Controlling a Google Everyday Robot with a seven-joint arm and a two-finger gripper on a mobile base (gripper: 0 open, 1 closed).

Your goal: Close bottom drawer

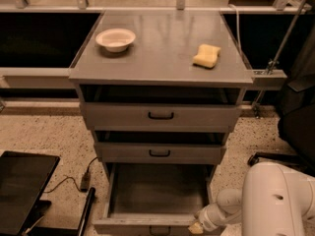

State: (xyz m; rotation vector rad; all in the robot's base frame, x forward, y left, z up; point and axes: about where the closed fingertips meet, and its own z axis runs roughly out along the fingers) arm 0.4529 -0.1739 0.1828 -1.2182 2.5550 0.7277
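Bottom drawer (157, 191) at 6 o'clock, lowest of three in the desk (162, 58). Pulled well out, bare inside, front edge almost at the frame's bottom. Gripper (196, 227) at 5 o'clock, touching or just beside the right end of that front, near the corner. Open or closed: cannot tell. White arm (275, 200) bulking in from 4 o'clock.

Main risk, by judgement: pushing off-centre. With contact so far right of the small black handle (158, 228), likely to twist the box on its runners, jam it askew and leave it part open.

Next: slipping off the corner toward 3 o'clock and sliding past the side, with no push delivered.

Also possible: riding up over the front's top lip, dropping into the box, then getting pinched under the middle drawer (160, 153) on the way in.

With too hard a shove: rocking of the whole desk, shaking the white bowl (115, 38) at 11 o'clock and the yellow sponge (206, 55) at 1 o'clock. After a slam, some chance of bouncing back open.

Top drawer (161, 115) and middle drawer both standing a little proud, so no clean flush line to stop against. Easy to quit short.

Cable (74, 181) on the floor at 8 o'clock, well apart from the drawer. Little threat.
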